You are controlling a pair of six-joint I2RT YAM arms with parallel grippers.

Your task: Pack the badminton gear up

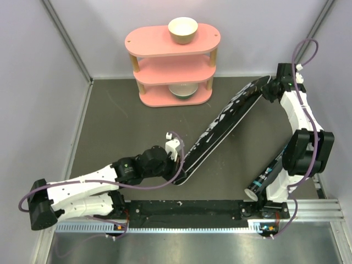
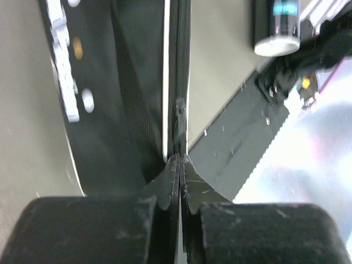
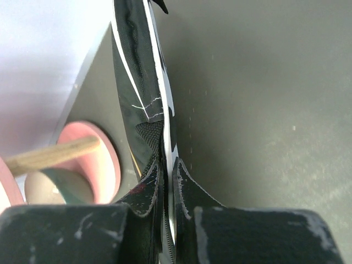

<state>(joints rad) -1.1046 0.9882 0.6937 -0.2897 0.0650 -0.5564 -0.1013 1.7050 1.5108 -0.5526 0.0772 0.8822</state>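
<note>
The long black bag (image 1: 225,124) with white lettering is held up diagonally above the dark table, from the middle to the far right. My left gripper (image 1: 179,153) is shut on its near end; in the left wrist view the jaws (image 2: 180,160) pinch the bag's thin edge (image 2: 179,110). My right gripper (image 1: 268,89) is shut on the far end, and the right wrist view shows the bag (image 3: 137,71) clamped between its jaws (image 3: 168,165). The black tube (image 1: 268,177) with a white cap lies by the right arm's base, and also shows in the left wrist view (image 2: 276,27). Rackets and shuttlecocks are out of view.
A pink three-tier shelf (image 1: 171,63) stands at the back centre, with one cream bowl (image 1: 182,28) on top and another (image 1: 183,89) on the lowest tier. Its base (image 3: 102,165) is close to the bag's far end. A black rail (image 1: 187,209) runs along the near edge.
</note>
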